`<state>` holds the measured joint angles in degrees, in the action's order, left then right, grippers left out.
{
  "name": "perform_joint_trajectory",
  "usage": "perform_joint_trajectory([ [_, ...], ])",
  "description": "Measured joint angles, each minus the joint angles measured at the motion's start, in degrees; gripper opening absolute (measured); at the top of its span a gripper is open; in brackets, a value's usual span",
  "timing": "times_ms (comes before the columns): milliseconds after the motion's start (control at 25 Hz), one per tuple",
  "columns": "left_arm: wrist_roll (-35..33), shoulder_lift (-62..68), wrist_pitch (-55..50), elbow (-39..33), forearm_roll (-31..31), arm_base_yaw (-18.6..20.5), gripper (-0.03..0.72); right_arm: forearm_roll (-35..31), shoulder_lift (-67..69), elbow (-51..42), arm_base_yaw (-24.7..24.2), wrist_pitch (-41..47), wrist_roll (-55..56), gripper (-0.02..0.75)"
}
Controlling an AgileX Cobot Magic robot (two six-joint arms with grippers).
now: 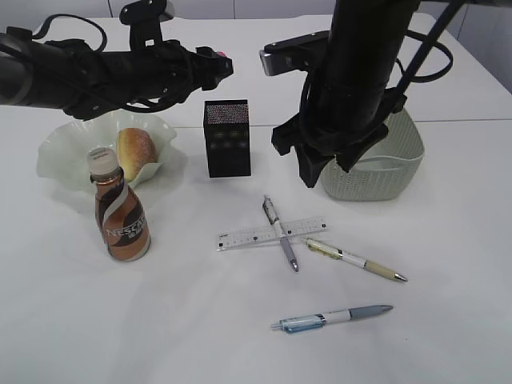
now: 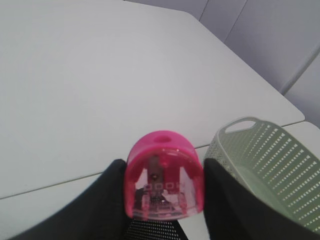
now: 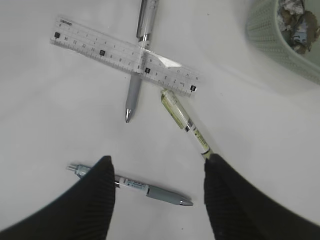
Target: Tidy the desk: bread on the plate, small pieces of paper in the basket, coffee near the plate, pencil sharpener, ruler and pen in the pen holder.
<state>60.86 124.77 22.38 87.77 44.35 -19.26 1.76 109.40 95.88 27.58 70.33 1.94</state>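
My left gripper (image 2: 164, 172) is opening around a pink pencil sharpener (image 2: 165, 175), in the air just above the black mesh pen holder (image 1: 227, 138), whose rim (image 2: 155, 231) shows below it. My right gripper (image 3: 159, 160) hangs open and empty over the table. Below it lie a clear ruler (image 3: 100, 50), a grey pen (image 3: 137, 75) crossing the ruler, a yellowish pen (image 3: 182, 120) and a blue pen (image 3: 150, 191). The bread (image 1: 136, 152) lies on the pale wavy plate (image 1: 60, 152). The coffee bottle (image 1: 120, 212) stands in front of the plate. Crumpled paper pieces (image 3: 297, 22) lie in the green basket (image 1: 392, 172).
The right arm hangs in front of the basket and hides part of it. The basket wall (image 2: 270, 165) is close to the right of the pen holder. A seam between two tables runs behind the objects.
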Motion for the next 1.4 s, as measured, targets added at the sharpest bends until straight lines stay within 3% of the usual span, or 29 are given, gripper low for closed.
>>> perform_joint_trajectory([
  [200,0.00,0.00,0.00,0.00,0.04,0.00,0.444,0.00,0.00,0.00,0.00,0.00,0.00,0.417],
  [680,-0.09,-1.93,-1.12,0.00,0.13,0.00,0.456,0.07,0.00,0.00,0.00,0.14,0.00,0.417],
  [960,-0.09,-11.05,-15.74,0.00,0.83,0.00,0.455,0.07,0.00,0.00,0.00,0.14,0.00,0.417],
  [1200,-1.23,-18.38,-35.40,0.00,0.47,-1.26,0.455,0.07,0.00,0.00,0.00,0.14,0.00,0.417],
  [1400,-13.96,-20.24,-49.76,0.00,-7.49,-1.38,0.455,0.07,0.00,0.00,0.00,0.14,0.00,0.417],
])
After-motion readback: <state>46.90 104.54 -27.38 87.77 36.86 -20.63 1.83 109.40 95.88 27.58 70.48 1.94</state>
